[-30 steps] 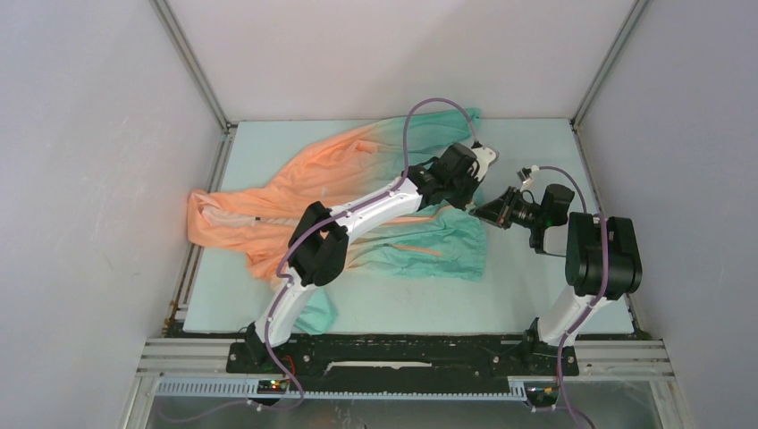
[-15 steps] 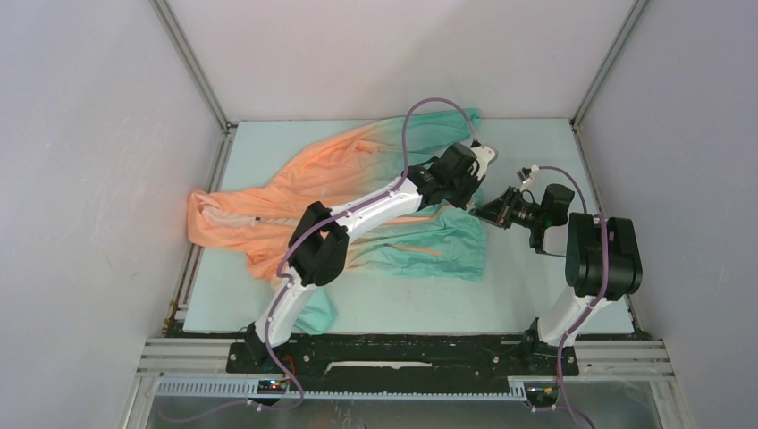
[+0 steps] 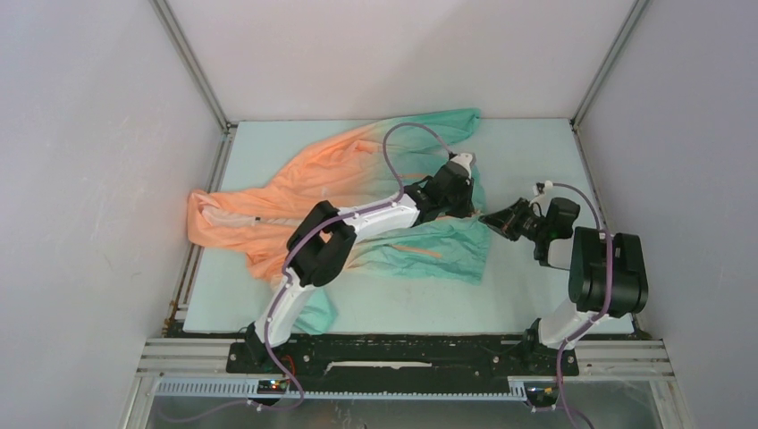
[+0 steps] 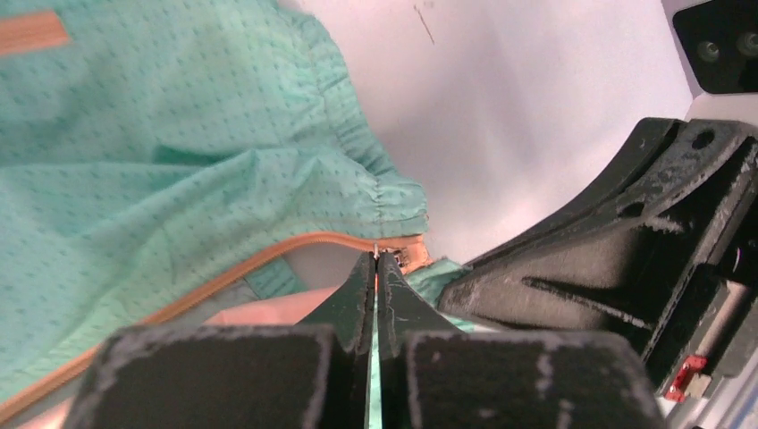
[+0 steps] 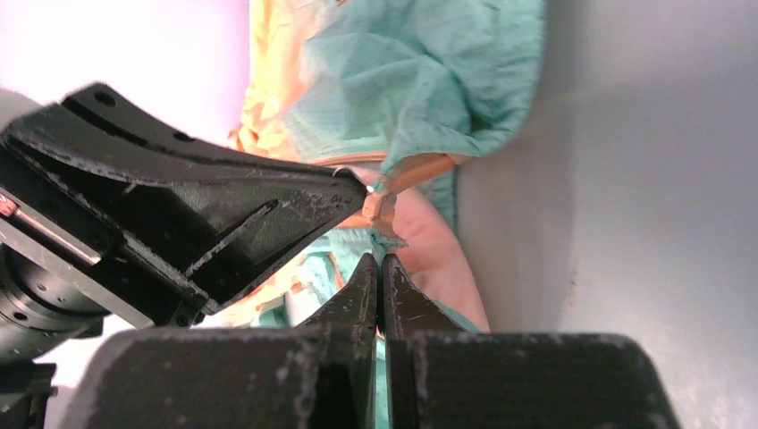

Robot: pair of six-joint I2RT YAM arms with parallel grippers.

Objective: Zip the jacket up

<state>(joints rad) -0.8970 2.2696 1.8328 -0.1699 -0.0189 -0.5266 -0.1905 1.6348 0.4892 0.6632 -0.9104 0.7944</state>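
- From the top camera I see the jacket (image 3: pixel 295 192) lying spread across the table (image 3: pixel 536 152). Its peach end is at the far left and its teal hem is towards the right.
- In the left wrist view the orange zipper tape (image 4: pixel 268 255) runs loose along one teal edge, with pink lining showing beside it. I judge the front is unzipped and the run has not started.
- My left gripper (image 4: pixel 375 261) reaches over the jacket to the hem. Its fingers are pressed together right at the zipper's bottom end, but I cannot tell whether they pinch anything.
- The small orange zipper end tab (image 5: pixel 379 207) sticks out at the hem corner, and the left gripper's tip touches it in the right wrist view.
- My right gripper (image 5: pixel 380 265) sits at the hem, below that tab. Its fingers are together with a bit of the teal hem pinched between them.
- What I reckon is left: seat the two zipper halves at the hem, then draw the slider along the whole front towards the peach end.
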